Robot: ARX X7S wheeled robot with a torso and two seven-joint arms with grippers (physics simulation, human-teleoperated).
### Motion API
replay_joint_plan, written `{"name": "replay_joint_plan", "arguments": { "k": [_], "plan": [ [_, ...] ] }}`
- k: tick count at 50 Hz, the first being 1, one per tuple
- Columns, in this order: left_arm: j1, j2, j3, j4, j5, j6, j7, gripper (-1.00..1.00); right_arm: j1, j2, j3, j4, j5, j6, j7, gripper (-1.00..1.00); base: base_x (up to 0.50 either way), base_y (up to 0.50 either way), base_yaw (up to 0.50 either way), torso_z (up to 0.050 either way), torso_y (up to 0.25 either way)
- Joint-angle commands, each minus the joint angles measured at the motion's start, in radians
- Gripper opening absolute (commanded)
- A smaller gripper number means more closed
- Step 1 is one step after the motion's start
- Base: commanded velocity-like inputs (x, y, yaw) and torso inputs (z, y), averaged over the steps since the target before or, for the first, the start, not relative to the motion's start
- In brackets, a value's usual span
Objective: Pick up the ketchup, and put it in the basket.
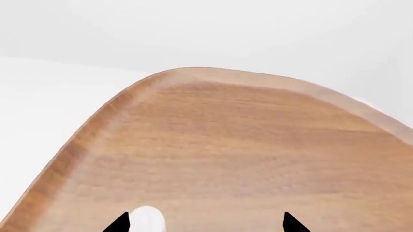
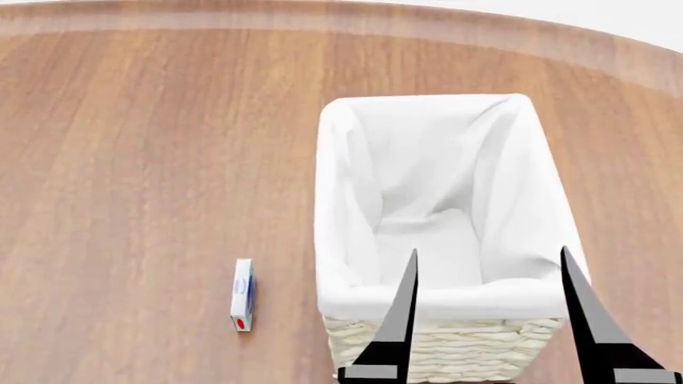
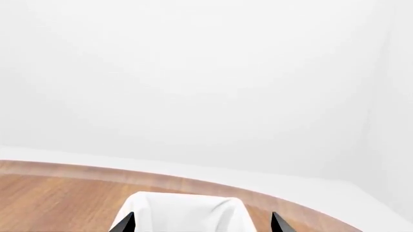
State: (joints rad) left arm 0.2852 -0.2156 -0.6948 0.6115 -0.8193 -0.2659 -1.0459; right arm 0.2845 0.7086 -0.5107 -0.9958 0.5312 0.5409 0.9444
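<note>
The basket, cream wicker with a white cloth liner, stands right of centre in the head view and holds nothing I can see. My right gripper hangs open over its near end, fingers spread about half as wide as the basket. The right wrist view shows the basket's liner between the open right gripper's tips. The ketchup's orange-red body shows in no view. My left gripper is open above the wooden table. A white rounded shape sits beside one fingertip; I cannot tell what it is.
A small white-and-blue box with a red spot lies flat on the table, left of the basket's near corner. The table's rounded far edge curves behind the basket, with white floor beyond it.
</note>
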Motion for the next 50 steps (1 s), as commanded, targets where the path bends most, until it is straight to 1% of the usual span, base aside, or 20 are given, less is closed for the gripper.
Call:
{"name": "replay_joint_plan", "arguments": {
  "k": [1, 16, 24, 28, 29, 37, 39, 44, 50],
  "plan": [
    [0.009, -0.001, -0.007, -0.021, 0.009, 0.019, 0.022, 1.0, 0.0, 0.003, -0.01, 0.007, -0.004, -0.01, 0.001, 1.0, 0.0, 0.0, 0.0, 0.0, 0.0],
    [0.033, 0.0, -0.044, -0.077, -0.004, 0.038, 0.047, 1.0, 0.013, 0.004, -0.018, -0.001, 0.006, 0.003, 0.013, 1.0, 0.0, 0.0, 0.0, 0.0, 0.0],
    [0.034, -0.003, -0.046, -0.112, 0.008, 0.038, 0.047, 1.0, 0.016, 0.006, -0.021, 0.005, 0.008, -0.003, 0.012, 1.0, 0.0, 0.0, 0.0, 0.0, 0.0],
    [0.04, 0.001, -0.054, -0.129, 0.006, 0.056, 0.07, 1.0, 0.018, 0.009, -0.019, 0.002, 0.014, -0.001, 0.017, 1.0, 0.0, 0.0, 0.0, 0.0, 0.0],
    [0.039, 0.011, -0.053, -0.139, 0.007, 0.085, 0.106, 1.0, 0.018, 0.009, -0.019, 0.002, 0.015, -0.003, 0.017, 1.0, 0.0, 0.0, 0.0, 0.0, 0.0],
    [0.03, -0.007, -0.042, -0.212, 0.022, 0.076, 0.123, 1.0, 0.02, 0.007, -0.03, 0.007, 0.01, -0.006, 0.017, 1.0, 0.0, 0.0, 0.0, 0.0, 0.0],
    [0.025, -0.008, -0.036, -0.241, 0.026, 0.086, 0.147, 1.0, 0.018, 0.008, -0.032, 0.012, 0.007, -0.012, 0.015, 1.0, 0.0, 0.0, 0.0, 0.0, 0.0],
    [-0.005, -0.014, 0.003, -0.31, 0.064, 0.094, 0.172, 1.0, 0.019, 0.008, -0.035, 0.01, 0.008, -0.013, 0.017, 1.0, 0.0, 0.0, 0.0, 0.0, 0.0],
    [-0.01, -0.021, -0.008, -0.354, 0.061, 0.103, 0.188, 1.0, 0.02, 0.008, -0.04, 0.012, 0.006, -0.015, 0.016, 1.0, 0.0, 0.0, 0.0, 0.0, 0.0]
  ]
}}
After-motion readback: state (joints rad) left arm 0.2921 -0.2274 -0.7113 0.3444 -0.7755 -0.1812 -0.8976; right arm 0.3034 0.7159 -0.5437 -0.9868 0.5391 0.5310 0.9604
